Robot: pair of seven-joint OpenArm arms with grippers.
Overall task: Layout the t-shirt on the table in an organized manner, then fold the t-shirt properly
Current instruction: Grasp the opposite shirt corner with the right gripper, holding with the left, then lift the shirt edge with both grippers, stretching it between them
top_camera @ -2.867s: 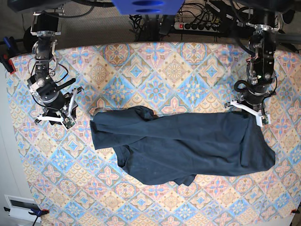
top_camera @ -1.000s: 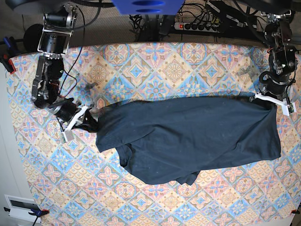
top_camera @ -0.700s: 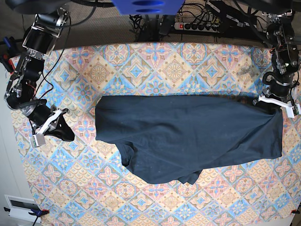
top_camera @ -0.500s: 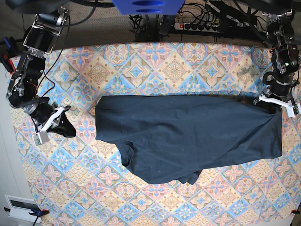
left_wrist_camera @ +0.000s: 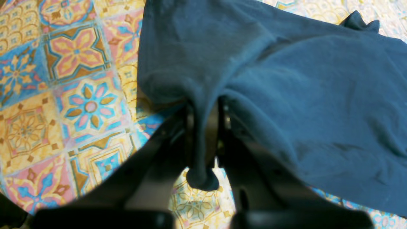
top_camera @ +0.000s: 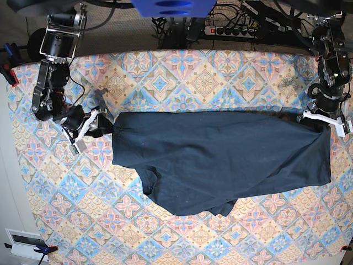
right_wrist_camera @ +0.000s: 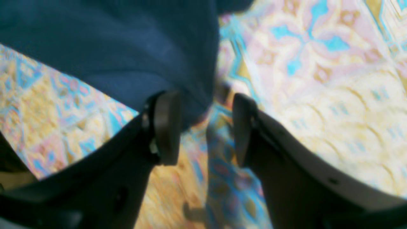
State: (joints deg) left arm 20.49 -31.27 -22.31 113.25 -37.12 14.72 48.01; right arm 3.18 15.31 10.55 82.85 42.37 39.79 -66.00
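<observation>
Left gripper (left_wrist_camera: 203, 140) pinches a bunched corner of the t-shirt (top_camera: 220, 160), likely anchoring that end so the cloth stays taut on the table (top_camera: 204, 77); right gripper (right_wrist_camera: 203, 127) has its jaws spread, the shirt's opposite edge just ahead, nothing clamped

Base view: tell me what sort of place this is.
Probably a robotics lab bench: two arms work a t-shirt on a table under a tile-patterned cloth, with a power strip and cables behind it.
</observation>
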